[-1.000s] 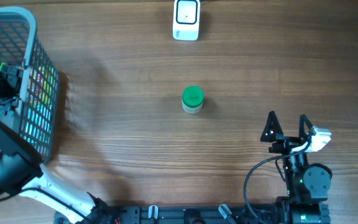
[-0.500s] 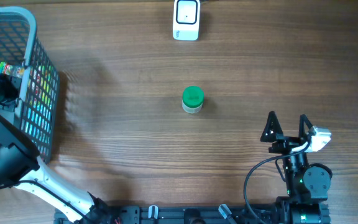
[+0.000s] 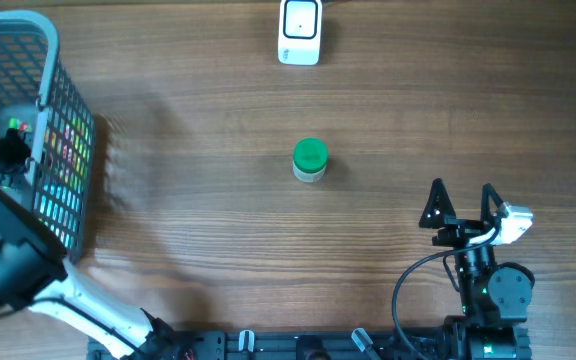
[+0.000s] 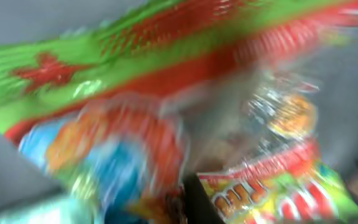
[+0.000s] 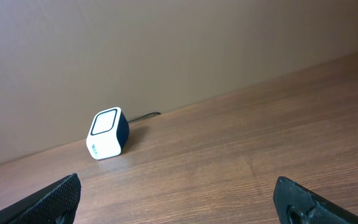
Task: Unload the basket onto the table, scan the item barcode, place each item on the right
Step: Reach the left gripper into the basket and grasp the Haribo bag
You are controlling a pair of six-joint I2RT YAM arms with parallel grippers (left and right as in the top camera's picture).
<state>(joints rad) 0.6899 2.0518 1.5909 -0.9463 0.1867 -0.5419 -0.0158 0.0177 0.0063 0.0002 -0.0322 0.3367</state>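
Note:
My left gripper (image 3: 11,150) reaches down into the grey wire basket (image 3: 68,120) at the table's left edge, among colourful snack packets. The left wrist view is blurred. It shows a dark finger (image 4: 199,200) pressed against a yellow-and-red packet (image 4: 272,186), with a green-and-red packet (image 4: 135,56) behind. The jaws are shut; whether a packet is pinched I cannot tell. The white barcode scanner (image 3: 300,32) stands at the far middle of the table, and the right wrist view shows the scanner (image 5: 107,134) too. My right gripper (image 3: 461,205) rests open near the front right.
A small jar with a green lid (image 3: 310,160) stands upright mid-table, in front of the scanner. The basket's mesh wall rises between my left gripper and the open table. A black cable loops around the right arm's base (image 3: 408,285).
My left gripper has closed from wide open and shifted slightly toward the table's front inside the basket. The right arm, jar and scanner have not moved.

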